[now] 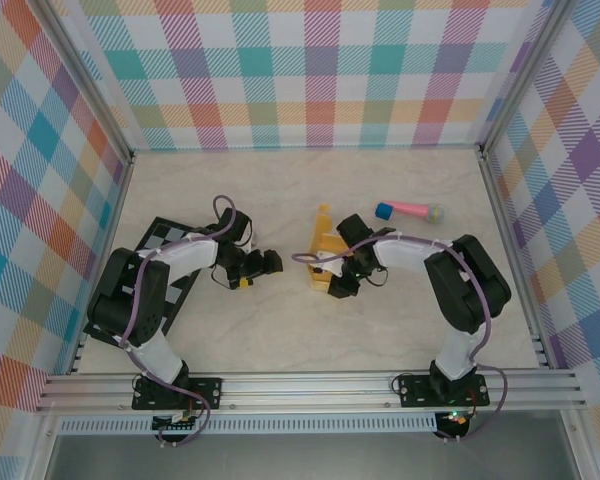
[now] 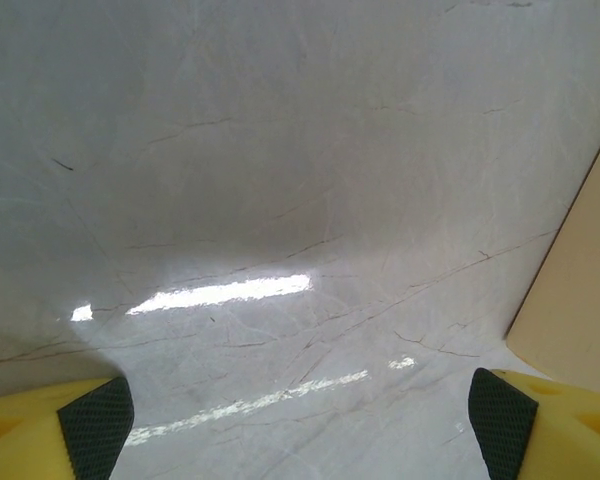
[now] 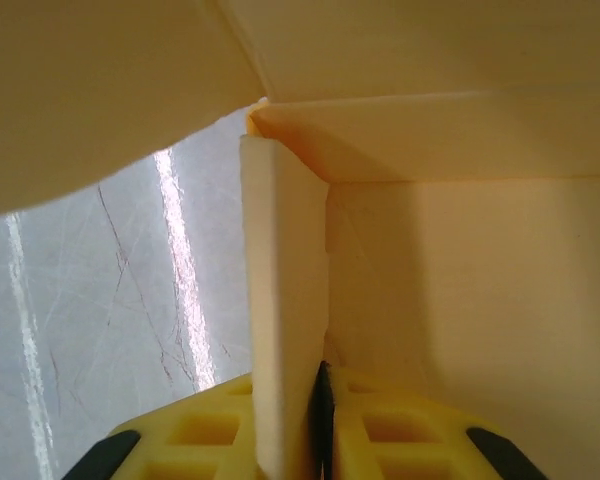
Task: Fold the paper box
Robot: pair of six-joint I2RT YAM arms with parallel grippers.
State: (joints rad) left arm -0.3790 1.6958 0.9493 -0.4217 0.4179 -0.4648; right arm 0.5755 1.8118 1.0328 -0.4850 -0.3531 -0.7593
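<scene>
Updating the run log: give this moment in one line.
right hand: shut on paper box flap | left hand: open, over table

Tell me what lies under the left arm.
A flat black-and-white checkered board lies on the pale marbled table beneath the left arm. Its far corner and right edge show; the arm covers its middle, so anything there is hidden.
</scene>
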